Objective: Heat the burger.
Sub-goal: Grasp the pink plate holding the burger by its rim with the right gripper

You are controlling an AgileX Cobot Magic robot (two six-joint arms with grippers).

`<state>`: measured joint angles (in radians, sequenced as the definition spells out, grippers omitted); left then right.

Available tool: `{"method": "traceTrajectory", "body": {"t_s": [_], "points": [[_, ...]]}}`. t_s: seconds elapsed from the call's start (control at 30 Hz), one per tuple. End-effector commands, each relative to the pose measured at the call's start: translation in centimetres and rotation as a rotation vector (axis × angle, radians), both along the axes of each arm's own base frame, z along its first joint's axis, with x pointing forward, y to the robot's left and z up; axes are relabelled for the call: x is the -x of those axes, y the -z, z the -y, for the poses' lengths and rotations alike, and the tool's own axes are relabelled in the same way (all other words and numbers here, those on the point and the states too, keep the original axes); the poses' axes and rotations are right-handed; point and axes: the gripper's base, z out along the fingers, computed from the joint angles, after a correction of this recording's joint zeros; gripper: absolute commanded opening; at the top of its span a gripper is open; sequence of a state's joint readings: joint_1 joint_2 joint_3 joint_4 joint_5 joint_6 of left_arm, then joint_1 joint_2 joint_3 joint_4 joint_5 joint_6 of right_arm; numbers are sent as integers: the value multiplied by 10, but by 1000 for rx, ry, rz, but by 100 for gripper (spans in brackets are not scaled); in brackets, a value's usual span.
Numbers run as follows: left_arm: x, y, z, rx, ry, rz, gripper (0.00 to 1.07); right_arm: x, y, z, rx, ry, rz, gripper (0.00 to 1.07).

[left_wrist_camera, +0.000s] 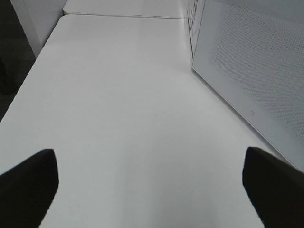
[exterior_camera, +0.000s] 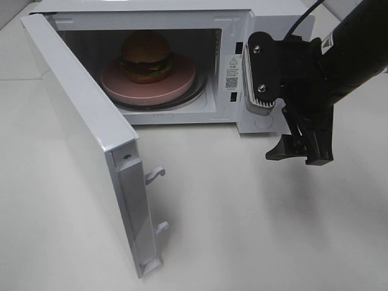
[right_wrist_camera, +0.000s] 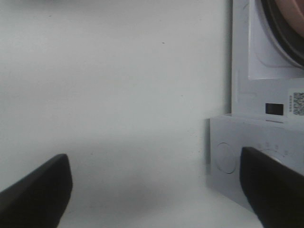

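The burger (exterior_camera: pixel 145 56), with a golden-brown bun, sits on a round pink plate (exterior_camera: pixel 182 82) inside the open microwave (exterior_camera: pixel 242 24). My right gripper (exterior_camera: pixel 298 154) hangs in front of the microwave's control panel (right_wrist_camera: pixel 247 152), pointing down at the table. In the right wrist view the right gripper (right_wrist_camera: pixel 154 190) is open with only bare table between its fingers, and an edge of the pink plate (right_wrist_camera: pixel 292 14) shows in a corner. My left gripper (left_wrist_camera: pixel 152 185) is open and empty over the table; the high view does not show it.
The microwave door (exterior_camera: pixel 79 121) swings out wide toward the front left, with its latch hooks (exterior_camera: pixel 154 174) sticking out. In the left wrist view, the door's perforated outer face (left_wrist_camera: pixel 256 71) stands close beside the left gripper. White table (exterior_camera: pixel 242 230) lies in front.
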<state>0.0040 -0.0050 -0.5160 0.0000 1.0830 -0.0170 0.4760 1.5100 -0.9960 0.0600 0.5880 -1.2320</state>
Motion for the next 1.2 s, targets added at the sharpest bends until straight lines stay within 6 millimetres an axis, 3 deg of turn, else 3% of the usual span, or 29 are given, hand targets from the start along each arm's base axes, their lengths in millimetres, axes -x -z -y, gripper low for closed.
{"method": "traceTrajectory", "body": {"t_s": [0.03, 0.17, 0.47, 0.83, 1.0, 1.2], "points": [[1, -1, 0, 3, -4, 25, 98, -4, -4, -2, 10, -9, 72, 100], [1, -1, 0, 3, -4, 25, 98, -7, -5, -3, 17, -16, 85, 99], [1, -1, 0, 3, -4, 25, 98, -19, -7, -34, 16, -87, 123, 97], [1, -1, 0, 3, -4, 25, 98, -44, 9, -73, 20, -119, 230, 96], [1, -1, 0, 3, -4, 25, 98, -53, 13, -80, -6, -109, 247, 96], [1, -1, 0, 3, -4, 25, 98, -68, 33, -92, -10, -94, 230, 94]]}}
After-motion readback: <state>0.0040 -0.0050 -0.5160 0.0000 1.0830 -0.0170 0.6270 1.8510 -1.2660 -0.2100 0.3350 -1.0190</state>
